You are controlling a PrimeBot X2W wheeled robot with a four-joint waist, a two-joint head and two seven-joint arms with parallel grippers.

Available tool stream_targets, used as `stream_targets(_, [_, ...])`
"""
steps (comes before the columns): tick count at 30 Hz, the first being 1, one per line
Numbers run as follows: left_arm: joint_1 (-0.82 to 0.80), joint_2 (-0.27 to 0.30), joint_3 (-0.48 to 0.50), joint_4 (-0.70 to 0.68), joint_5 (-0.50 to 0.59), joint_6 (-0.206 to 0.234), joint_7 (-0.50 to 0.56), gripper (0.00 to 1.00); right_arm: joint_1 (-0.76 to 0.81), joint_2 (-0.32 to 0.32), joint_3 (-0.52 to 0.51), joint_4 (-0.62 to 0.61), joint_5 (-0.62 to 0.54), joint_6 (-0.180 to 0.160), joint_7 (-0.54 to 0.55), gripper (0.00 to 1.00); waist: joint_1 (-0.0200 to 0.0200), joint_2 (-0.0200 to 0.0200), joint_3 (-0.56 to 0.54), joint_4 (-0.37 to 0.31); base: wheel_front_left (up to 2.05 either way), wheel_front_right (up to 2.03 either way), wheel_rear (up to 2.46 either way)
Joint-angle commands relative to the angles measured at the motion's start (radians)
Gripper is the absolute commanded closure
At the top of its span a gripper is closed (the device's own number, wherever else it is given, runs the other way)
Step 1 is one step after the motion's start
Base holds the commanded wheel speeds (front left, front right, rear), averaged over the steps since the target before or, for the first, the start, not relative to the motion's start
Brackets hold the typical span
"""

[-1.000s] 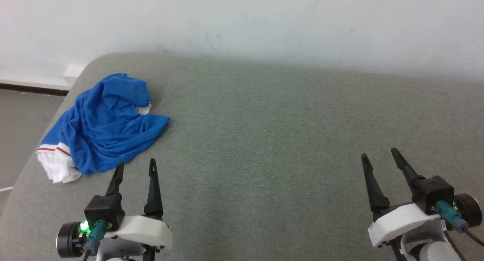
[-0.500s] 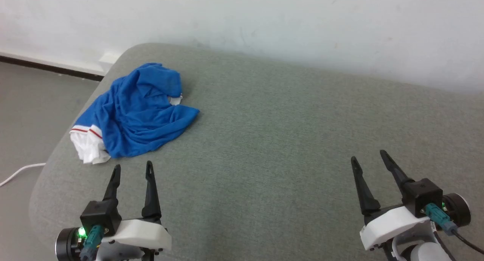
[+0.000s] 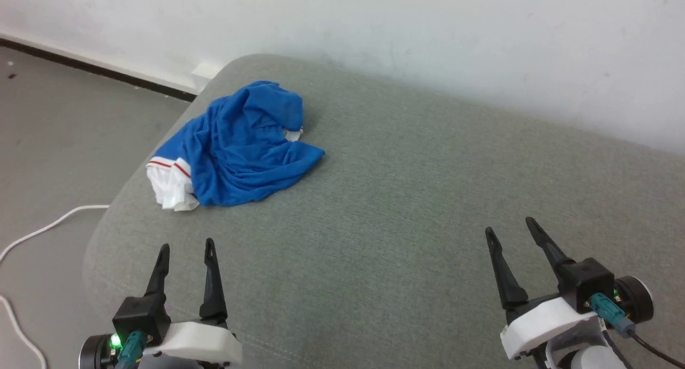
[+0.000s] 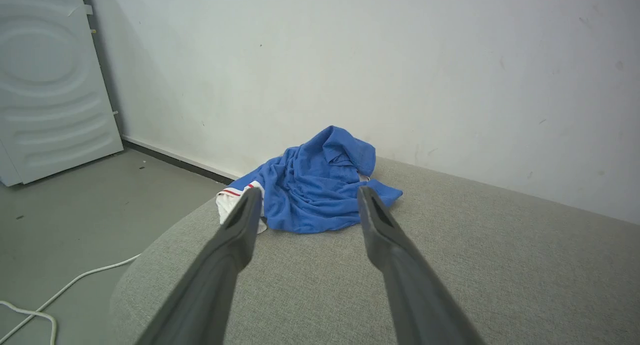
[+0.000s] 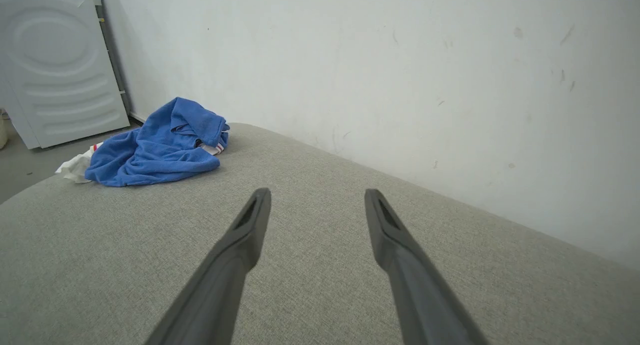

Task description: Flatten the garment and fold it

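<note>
Head view: garment (image 3: 241,144) bunched in a rumpled bright blue heap at the far left corner of the grey padded surface (image 3: 401,224), neither flattened nor folded. White sleeve (image 3: 168,184) with a thin red stripe (image 3: 182,168) spilling out at the heap's left, right at the rounded edge of the padding. Small patch of white tucked under a blue fold on the heap's far right side.

Left gripper (image 3: 186,245) at lower left, over the near part of the padding, pointing toward the heap, jaws apart with nothing between them, clear of the cloth. Left wrist view: same heap framed between the two dark fingers (image 4: 235,235), lying further along the surface, untouched.

Right gripper (image 3: 509,225) at lower right, well apart from the garment, jaws likewise spread wide and empty, over bare grey fabric. Right wrist view: heap off at upper left, beyond the left fingertip.

Past the padding: pale wall (image 3: 428,37) close behind, dark skirting strip (image 3: 107,72) along its foot, grey floor (image 3: 64,144) at left, white cable (image 3: 48,227) curling across it beside the padding's near corner. White ribbed panel (image 4: 50,85) upright at far left in both wrist views.
</note>
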Motion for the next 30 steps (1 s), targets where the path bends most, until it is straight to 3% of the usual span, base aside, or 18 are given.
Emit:
stream_targets(1, [0.015,-0.004,0.002,0.004,-0.01,0.007,-0.01,0.0,-0.014,0.003,0.002,0.005,0.006,-0.002,-0.009,0.0,0.0,-0.0001,-0.004,0.02,0.0,0.0,0.0])
stream_targets(30, [0.05,-0.005,-0.025,0.006,-0.064,0.058,-0.069,0.0,-0.027,0.004,0.022,0.034,-0.004,-0.002,-0.058,0.0,-0.0001,-0.0001,0.006,0.123,0.0,0.0,0.0])
